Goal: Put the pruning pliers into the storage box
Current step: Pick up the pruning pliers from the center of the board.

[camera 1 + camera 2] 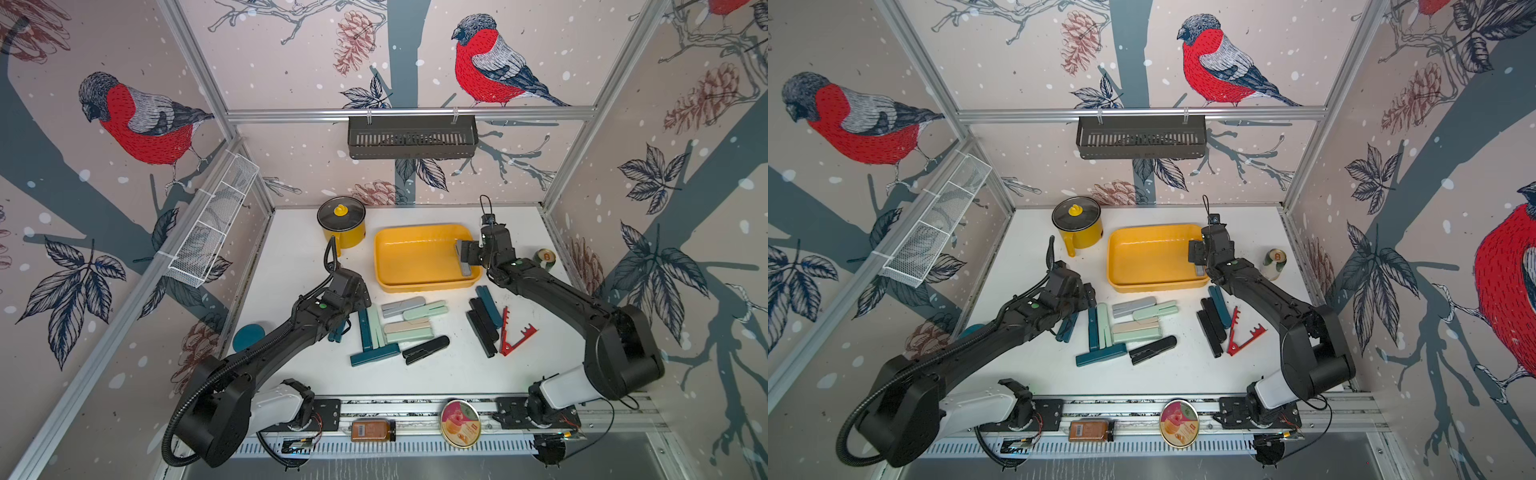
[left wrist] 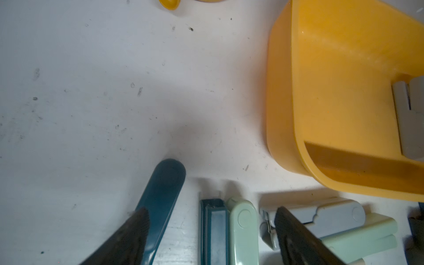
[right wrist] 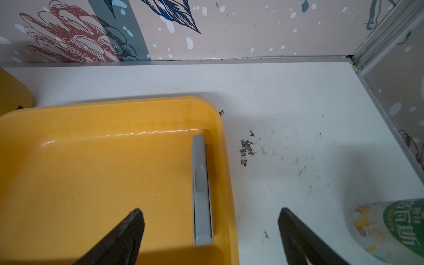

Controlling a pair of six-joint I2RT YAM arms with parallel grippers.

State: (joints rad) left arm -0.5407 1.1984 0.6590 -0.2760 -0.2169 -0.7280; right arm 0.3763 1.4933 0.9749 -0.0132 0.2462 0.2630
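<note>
Crowding threatens: left gripper (image 2: 211, 210), open over touching pruning pliers (image 2: 243, 229), may pinch two; right gripper (image 3: 211, 210) gapes empty above storage box (image 3: 91, 128).

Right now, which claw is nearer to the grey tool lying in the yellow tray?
Right. The right claw hangs open directly over the grey tool in the yellow tray. The left claw is outside it, over loose tools on the table.

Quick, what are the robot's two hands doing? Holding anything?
Left gripper: open, holding nothing.
Right gripper: open, holding nothing; grey pliers lie in the tray below it.
</note>
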